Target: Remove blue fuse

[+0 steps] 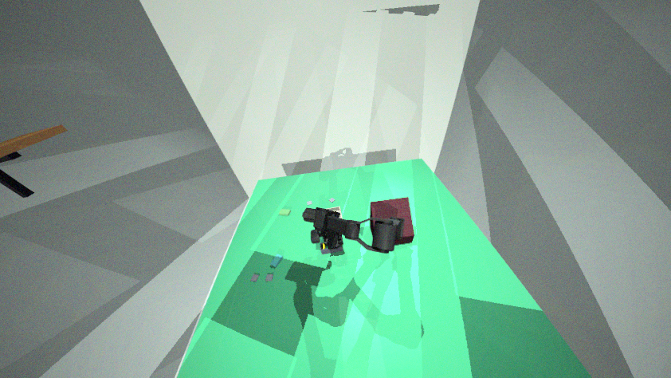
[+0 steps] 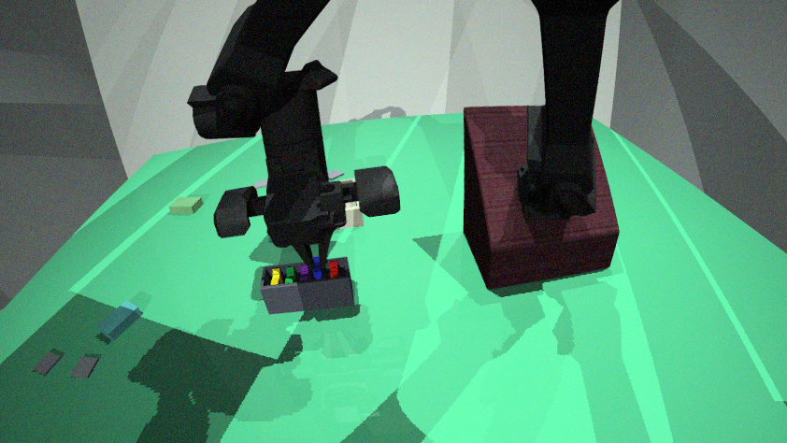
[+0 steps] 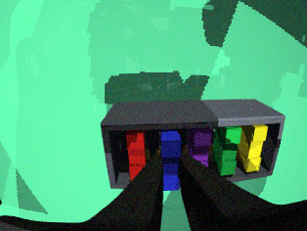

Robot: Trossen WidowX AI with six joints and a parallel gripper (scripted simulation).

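Note:
The dark grey fuse block (image 2: 307, 295) (image 3: 156, 115) stands on the green table and holds a row of fuses: red (image 2: 333, 268) (image 3: 136, 151), blue (image 2: 317, 270) (image 3: 170, 144), purple (image 2: 304, 271) (image 3: 200, 146), green (image 2: 289, 274) (image 3: 228, 147) and yellow (image 2: 275, 275) (image 3: 254, 146). My gripper (image 2: 314, 258) (image 3: 169, 162) (image 1: 326, 245) points straight down over the block and is shut on the blue fuse, which stands a little higher than the others, its lower part still in its slot. A pale tray (image 2: 355, 215) lies just behind the gripper, mostly hidden.
The arm's base stands on a maroon pedestal (image 2: 539, 247) (image 1: 392, 209) to the right. An olive block (image 2: 186, 205) (image 1: 284, 212), a teal block (image 2: 120, 321) (image 1: 276, 260) and two grey flat tiles (image 2: 48, 362) (image 2: 85, 366) lie to the left.

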